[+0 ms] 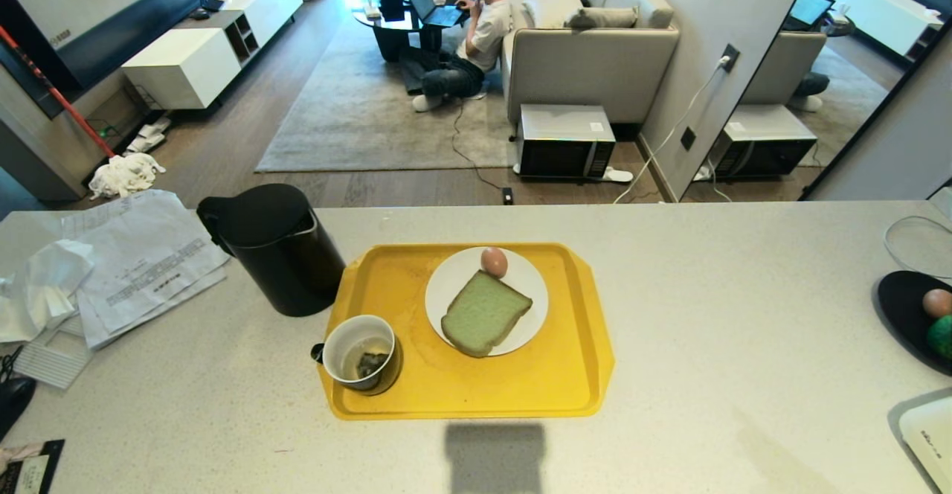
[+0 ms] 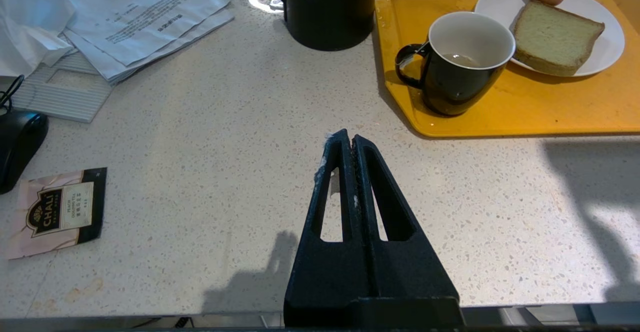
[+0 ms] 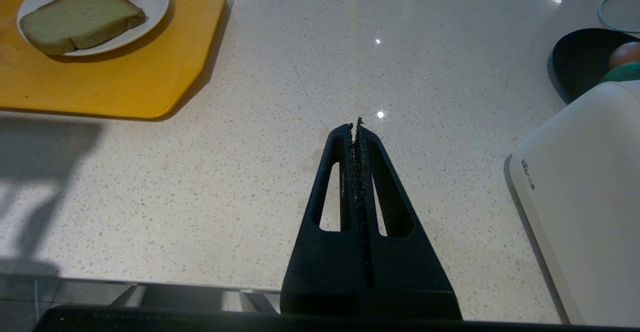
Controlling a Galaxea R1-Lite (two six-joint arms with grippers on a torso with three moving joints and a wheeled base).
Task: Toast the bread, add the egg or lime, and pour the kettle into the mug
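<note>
**All three steps looking finished; both arms idling**

One bread [image 1: 485,313] slice is lying on the white plate [image 1: 451,280] at the head view's centre, one egg [image 1: 494,261] touching its far edge. One mug [image 1: 361,352] is standing at the yellow tray's [image 1: 565,390] lower-left corner, the kettle [image 1: 271,248] just outside it. A second egg [image 1: 936,302] and one lime [image 1: 941,336] are sitting at far right. The left gripper [image 2: 352,143] and right gripper [image 3: 356,131] are hovering pinched closed, holding nothing. Judging by this, nothing is calling for another move.
</note>
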